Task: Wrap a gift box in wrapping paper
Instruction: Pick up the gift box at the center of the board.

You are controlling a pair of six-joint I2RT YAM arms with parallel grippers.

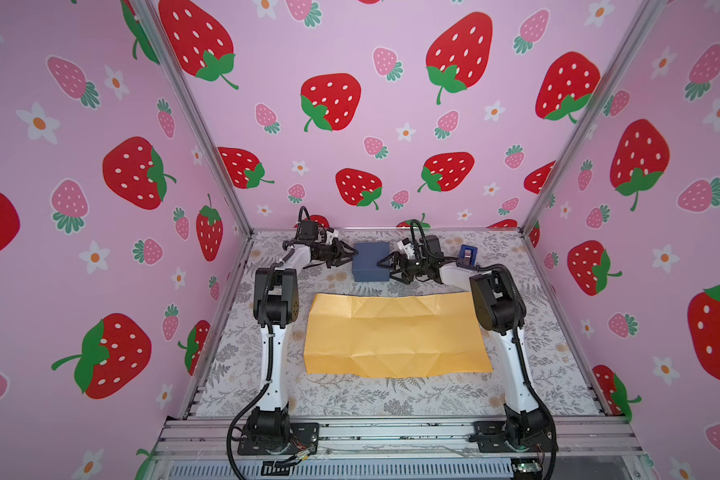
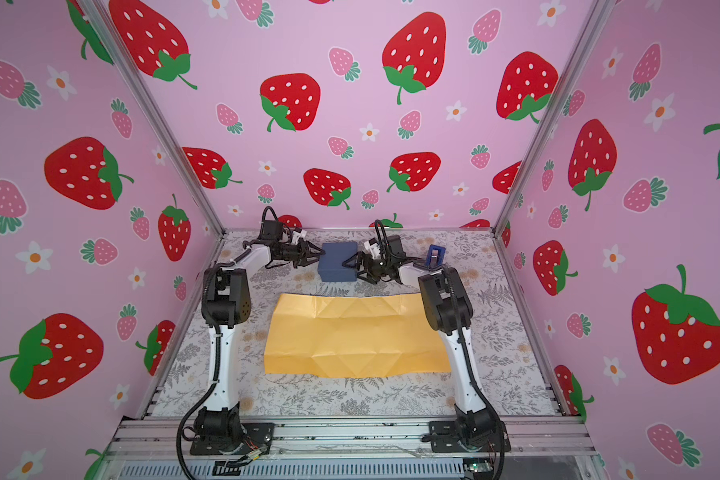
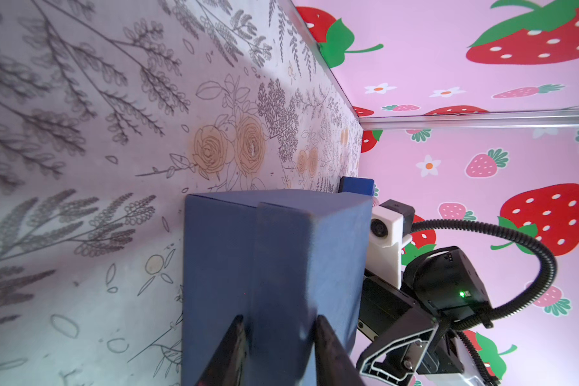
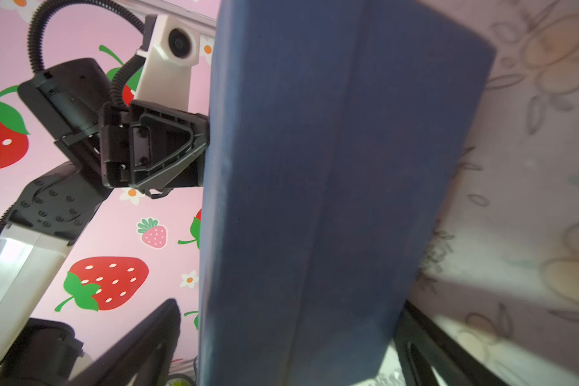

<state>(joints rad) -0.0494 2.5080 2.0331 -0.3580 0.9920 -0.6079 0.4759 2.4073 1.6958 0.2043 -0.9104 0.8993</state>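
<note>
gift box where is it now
In both top views the gift box sits beyond the wrapping paper, back centre, between the left gripper and right gripper.

Left arm (image 1: 273, 332) and right arm (image 1: 512, 345) rise from their bases, elbows bent, forearms turned inward toward each other. Left gripper (image 1: 350, 254) lies level, and I read its jaws as narrowly parted. Right gripper (image 1: 385, 269) faces it, jaws spread wide. The two grippers are close but apart.

Navy gift box (image 1: 371, 262) between left gripper (image 1: 350, 254) and right gripper (image 1: 385, 269), wrapping paper (image 1: 395, 336) flat nearby.
</note>
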